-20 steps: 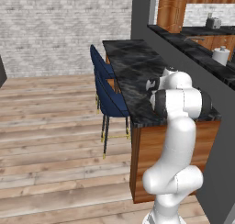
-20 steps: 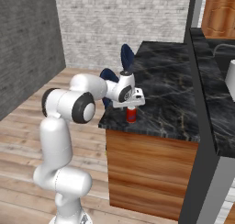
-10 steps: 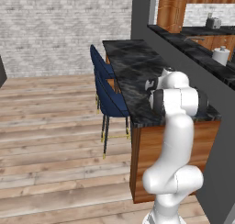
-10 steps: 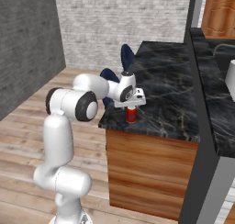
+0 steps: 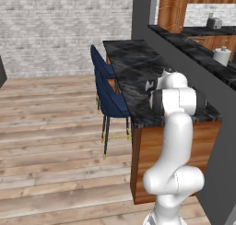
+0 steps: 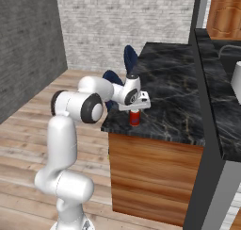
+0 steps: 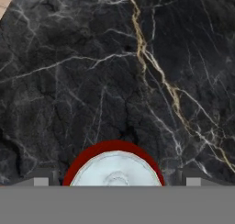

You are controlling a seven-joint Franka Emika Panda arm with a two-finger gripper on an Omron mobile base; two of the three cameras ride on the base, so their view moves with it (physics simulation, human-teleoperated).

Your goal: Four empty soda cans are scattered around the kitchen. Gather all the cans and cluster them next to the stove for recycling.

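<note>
A red soda can (image 6: 135,118) stands upright on the black marbled counter (image 6: 174,102), near the counter's front left corner as the right base view shows it. The gripper (image 6: 135,112) hangs straight above the can, its hand pointing down, with the jaws spread wide and standing on either side of the can's top without pinching it. In the hand view the can (image 7: 114,165) shows from above as a silver top ringed in red, centred between the two finger tips (image 7: 40,177), each of which stands clear of the can's rim. Around the can the counter (image 7: 114,71) is dark stone with white veins and one golden vein running down to the right.

The white arm (image 6: 89,102) reaches from the base across the counter's edge to the can. In the left base view the arm (image 5: 177,127) stands in front of the counter (image 5: 133,67) and hides the can. The counter sits on a brown wood cabinet (image 6: 150,177). Blue chairs (image 5: 108,97) with thin legs stand on the plank floor (image 5: 50,150) just beside the counter's left side. A white brick wall (image 5: 60,30) closes the room behind them, and a dark grey wall (image 6: 26,45) stands on the left of the right base view.
</note>
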